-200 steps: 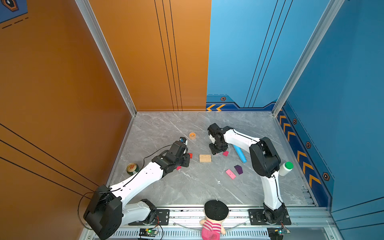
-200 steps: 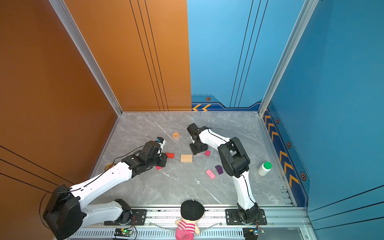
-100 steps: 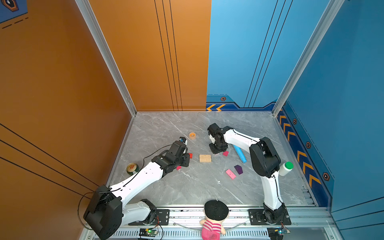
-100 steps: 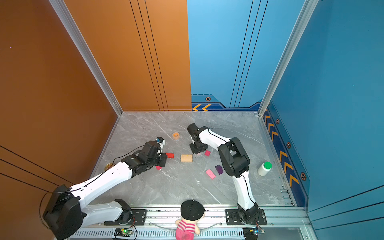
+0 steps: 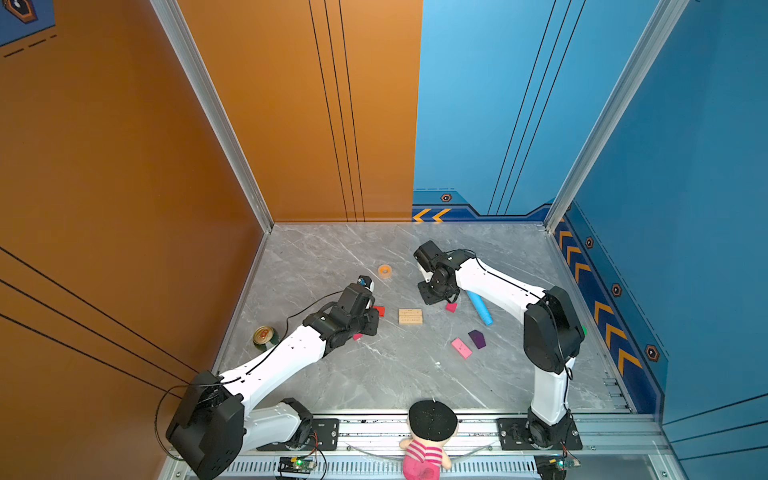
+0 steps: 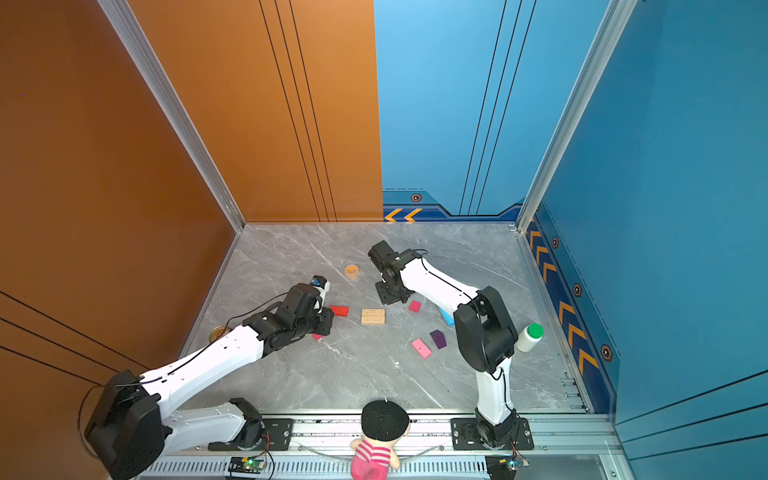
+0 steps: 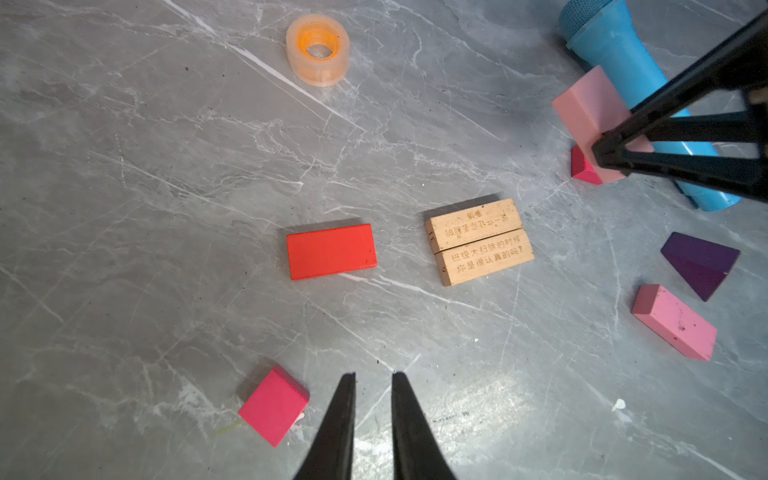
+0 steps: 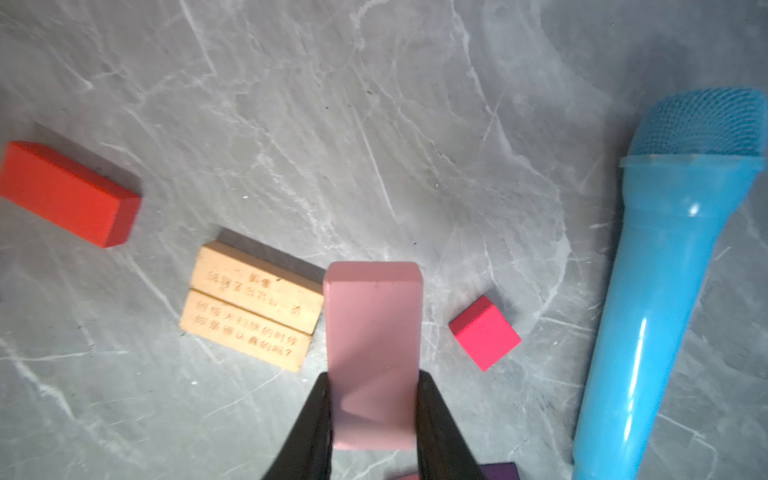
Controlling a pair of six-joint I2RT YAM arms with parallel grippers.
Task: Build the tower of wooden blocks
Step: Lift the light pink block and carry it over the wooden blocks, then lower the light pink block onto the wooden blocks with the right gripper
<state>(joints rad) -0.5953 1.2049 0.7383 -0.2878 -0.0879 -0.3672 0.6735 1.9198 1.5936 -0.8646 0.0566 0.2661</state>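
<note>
Pale pink brick [image 8: 372, 332] clamped in the right gripper [image 8: 374, 378], near the mid-surface tan slabs [image 8: 253, 307] it likely needs lowering squarely onto; left gripper [image 7: 373, 376] narrowly apart, empty.

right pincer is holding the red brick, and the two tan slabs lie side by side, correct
Not the red brick, which lies on the table: the right wrist view shows the right pincer shut on a pale pink brick. The two tan slabs do lie side by side.

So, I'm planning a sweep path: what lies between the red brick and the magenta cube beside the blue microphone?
The two tan slabs, side by side, lie between the red brick and that magenta cube; both top views show it.
</note>
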